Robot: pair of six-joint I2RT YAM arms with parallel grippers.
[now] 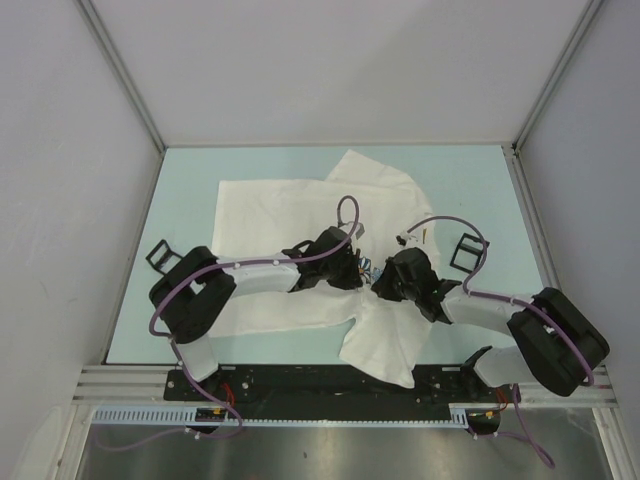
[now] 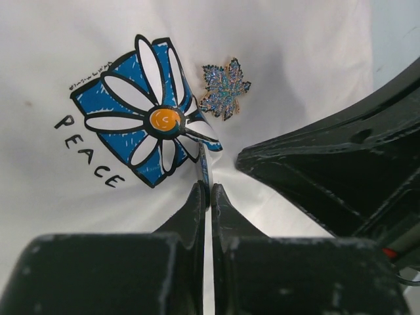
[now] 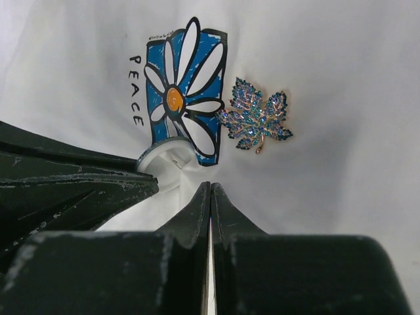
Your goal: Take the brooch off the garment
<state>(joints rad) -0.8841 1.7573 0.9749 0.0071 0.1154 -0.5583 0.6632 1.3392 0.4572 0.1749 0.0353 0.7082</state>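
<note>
The brooch (image 2: 224, 89) is a small blue glittery maple-leaf pin with a gold rim, pinned to the white T-shirt (image 1: 270, 210) just beside its blue-and-white flower print (image 2: 147, 111). It also shows in the right wrist view (image 3: 256, 117). My left gripper (image 2: 205, 186) is shut on a raised fold of the shirt at the corner of the print, a short way below the brooch. My right gripper (image 3: 210, 186) is shut, with nothing visible between its fingertips, hovering over plain fabric just short of the brooch. The two grippers face each other a small gap apart over the chest (image 1: 368, 272).
Two small square black frames lie on the table, one at the left (image 1: 160, 255) and one at the right (image 1: 466, 250). The shirt lies spread on the pale green tabletop (image 1: 190, 180). Grey walls close in the far side and both sides.
</note>
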